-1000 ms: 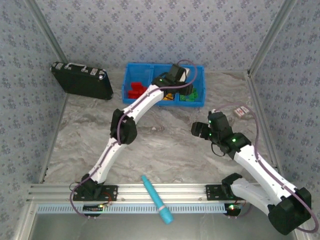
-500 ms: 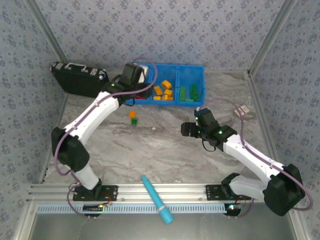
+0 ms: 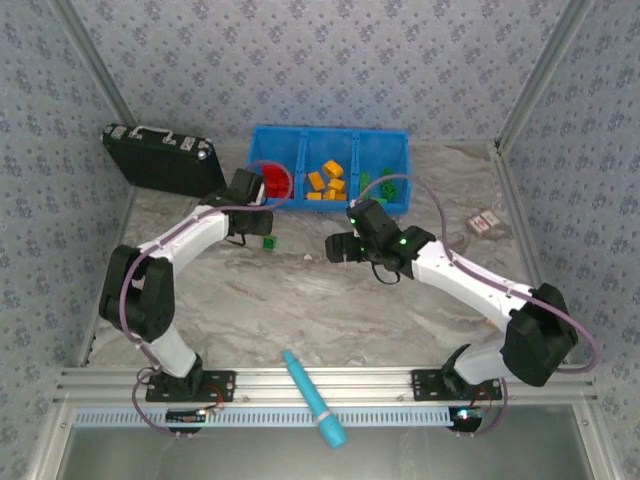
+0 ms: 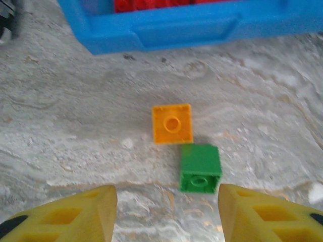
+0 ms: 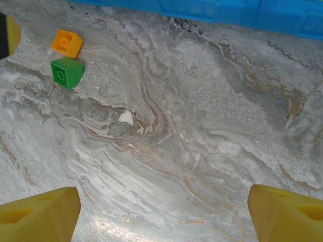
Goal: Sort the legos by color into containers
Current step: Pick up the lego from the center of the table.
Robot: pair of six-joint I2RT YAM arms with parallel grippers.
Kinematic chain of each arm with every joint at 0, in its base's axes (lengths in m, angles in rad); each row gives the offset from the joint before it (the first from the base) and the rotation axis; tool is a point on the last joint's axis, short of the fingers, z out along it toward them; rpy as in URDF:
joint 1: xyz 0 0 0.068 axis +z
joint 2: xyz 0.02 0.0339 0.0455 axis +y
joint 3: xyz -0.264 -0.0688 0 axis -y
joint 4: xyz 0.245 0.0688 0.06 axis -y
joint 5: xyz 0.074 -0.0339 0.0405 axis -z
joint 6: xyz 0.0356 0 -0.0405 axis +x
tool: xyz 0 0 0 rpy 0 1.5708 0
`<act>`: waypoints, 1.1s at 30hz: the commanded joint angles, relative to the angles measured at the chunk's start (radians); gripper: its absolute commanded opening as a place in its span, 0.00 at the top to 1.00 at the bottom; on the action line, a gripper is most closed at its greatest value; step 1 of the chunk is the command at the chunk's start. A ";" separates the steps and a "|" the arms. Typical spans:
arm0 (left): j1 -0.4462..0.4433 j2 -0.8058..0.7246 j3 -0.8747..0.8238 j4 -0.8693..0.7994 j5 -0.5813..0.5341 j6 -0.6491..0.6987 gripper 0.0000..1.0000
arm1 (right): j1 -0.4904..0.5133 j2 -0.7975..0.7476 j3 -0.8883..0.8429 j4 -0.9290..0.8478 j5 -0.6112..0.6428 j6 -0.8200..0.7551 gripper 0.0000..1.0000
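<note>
Two loose legos lie on the table in front of the blue bin point(image 3: 330, 131): an orange one point(image 4: 172, 123) and a green one point(image 4: 200, 168), corner to corner. My left gripper point(image 4: 166, 212) hovers open just short of them, nothing between its yellow fingers; from above the left gripper point(image 3: 252, 225) sits beside the green lego point(image 3: 270, 241). My right gripper point(image 5: 164, 212) stands wide open over bare table, with the orange lego point(image 5: 66, 43) and green lego point(image 5: 66, 72) far to its upper left. The containers hold red point(image 3: 275, 181), orange point(image 3: 328, 182) and green legos point(image 3: 386, 186).
A black case point(image 3: 165, 158) lies left of the bin. A light-blue pen-like tool point(image 3: 313, 397) rests across the front rail. A small pale object point(image 3: 485, 222) sits at the right wall. The bin's front wall point(image 4: 166, 27) is close behind the two loose legos.
My left arm swung from over the bin to its left end, then down to the table in front. My right arm moved left toward the middle and its jaws widened.
</note>
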 commanded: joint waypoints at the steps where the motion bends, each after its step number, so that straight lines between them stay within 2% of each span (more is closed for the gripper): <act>1: 0.036 0.056 0.003 0.097 0.057 -0.002 0.43 | 0.010 0.042 0.077 -0.062 0.024 -0.009 0.11; 6: 0.046 0.139 0.036 0.145 0.130 -0.013 0.40 | 0.014 0.112 0.188 -0.119 0.028 -0.032 0.11; 11: 0.043 0.210 0.065 0.174 0.139 -0.032 0.40 | 0.014 0.164 0.278 -0.182 0.040 -0.067 0.11; 18: 0.043 0.286 0.097 0.192 0.127 -0.059 0.40 | 0.010 0.181 0.293 -0.195 0.037 -0.073 0.11; 28: 0.043 0.332 0.109 0.148 0.096 -0.073 0.57 | -0.004 0.171 0.275 -0.194 0.043 -0.074 0.10; 33: 0.041 0.320 0.091 0.142 0.093 -0.077 0.72 | -0.006 0.167 0.263 -0.190 0.043 -0.079 0.11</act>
